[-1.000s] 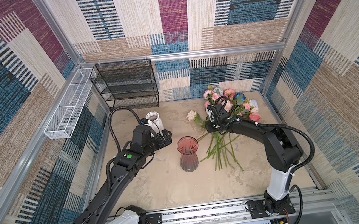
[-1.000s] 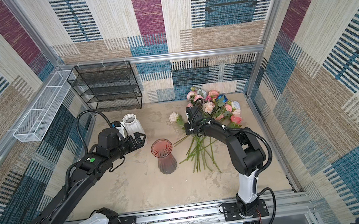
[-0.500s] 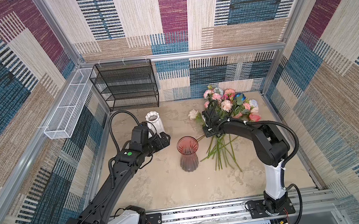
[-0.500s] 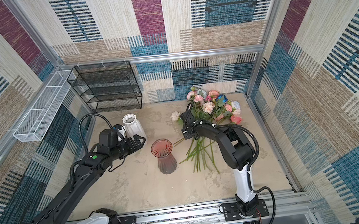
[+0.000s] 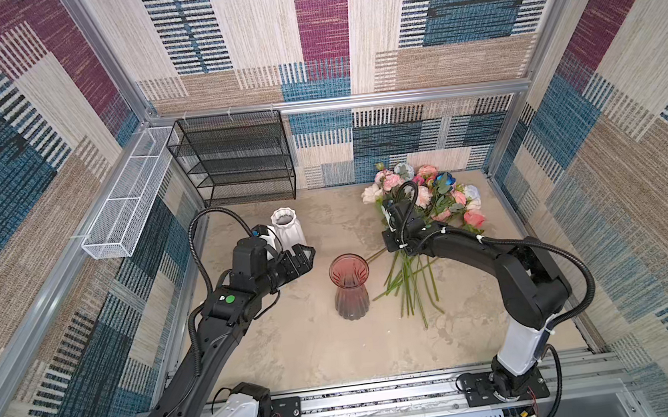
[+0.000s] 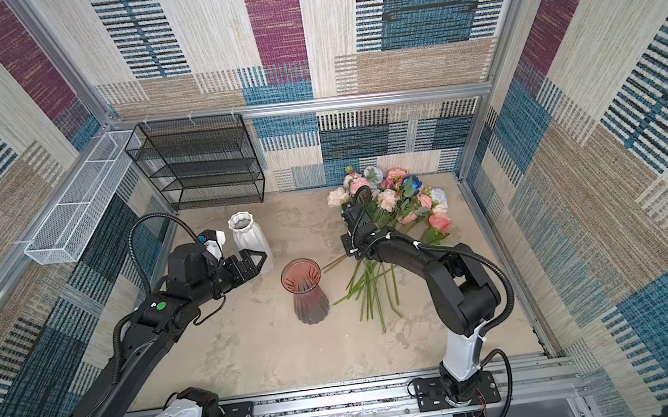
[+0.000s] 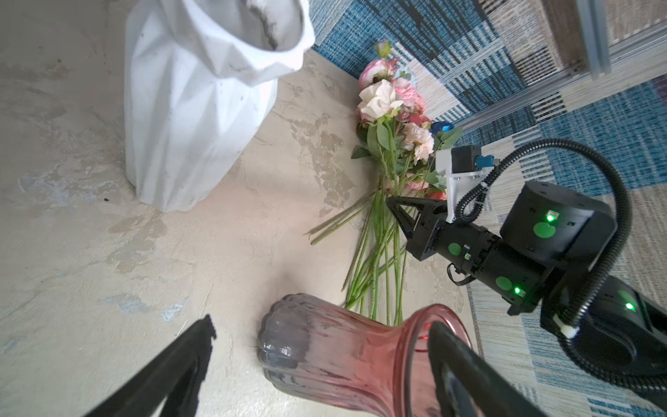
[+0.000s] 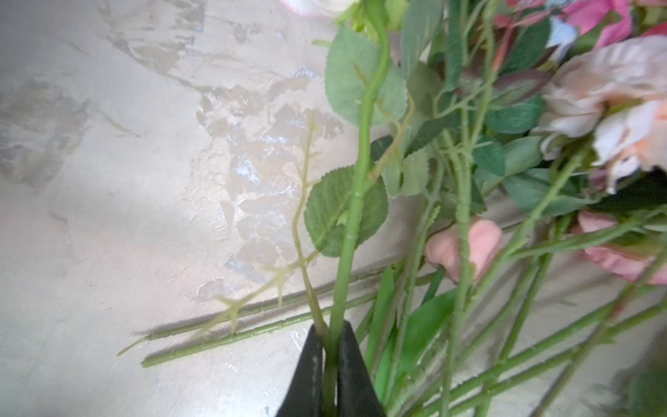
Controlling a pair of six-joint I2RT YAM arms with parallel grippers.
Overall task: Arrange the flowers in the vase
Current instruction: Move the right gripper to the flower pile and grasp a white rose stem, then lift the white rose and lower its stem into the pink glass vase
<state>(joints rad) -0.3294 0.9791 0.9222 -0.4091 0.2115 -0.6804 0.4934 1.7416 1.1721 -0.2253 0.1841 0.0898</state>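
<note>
Green stem point(image 8: 353, 224) now pinched in my right fingers point(image 8: 355, 375), which were apart second ago; I judge first pick secured. Other flowers point(image 5: 428, 204) lie on tabletop point(image 5: 295, 347), right of centre in both top views. Left fingers point(image 7: 173, 368) wide near pink glass vase point(image 5: 350, 287), nothing in it

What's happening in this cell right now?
The right gripper is shut on one green stem at the edge of the flowers, which lie in a heap on the table. The left gripper is open beside the pink vase, short of it. That vase stands upright and empty. A white vase stands behind the left gripper. No flower is in either vase yet.
</note>
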